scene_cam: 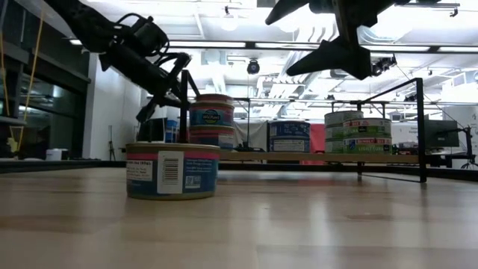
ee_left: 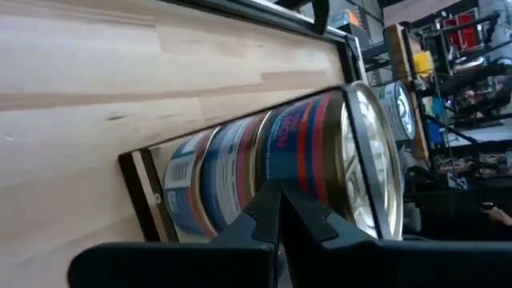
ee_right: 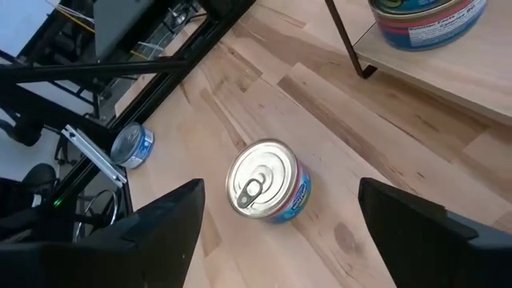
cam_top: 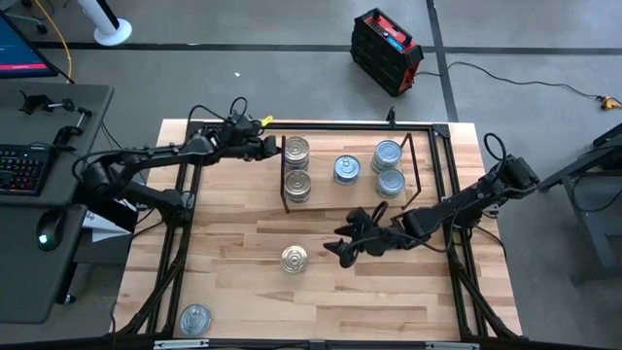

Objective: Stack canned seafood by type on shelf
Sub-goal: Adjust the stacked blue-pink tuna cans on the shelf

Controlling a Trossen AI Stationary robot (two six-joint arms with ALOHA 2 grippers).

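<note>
The shelf [cam_top: 335, 199] stands at the table's far middle. On it are two stacks of gold-lidded tins [cam_top: 296, 152] [cam_top: 296, 185] at its left end and silver-blue tins [cam_top: 347, 170], some of them stacked, further right. One gold-lidded tin [cam_top: 294, 259] sits on its base on the table, nearer the front. My left gripper [cam_top: 273, 149] is shut, just outside the shelf's left bracket [scene_cam: 183, 97], pointing at the far gold stack [ee_left: 320, 152]. My right gripper [cam_top: 342, 243] hangs open above the table, right of the loose gold tin [ee_right: 268, 180], its fingers apart from it. My left gripper's shut fingertips [ee_left: 280, 200] come slanting down from the table's left. They stand before the side walls of the three stacked tins, about where the top one [ee_left: 300, 144] rests on the middle one. I cannot tell whether they touch.
A silver-blue tin [cam_top: 195, 319] sits on the table at the near left corner. Black frame rails [cam_top: 457, 224] run along the table's left and right sides. Bare wood lies between the shelf and the near edge. A desk with a keyboard [cam_top: 21, 167] stands to the left.
</note>
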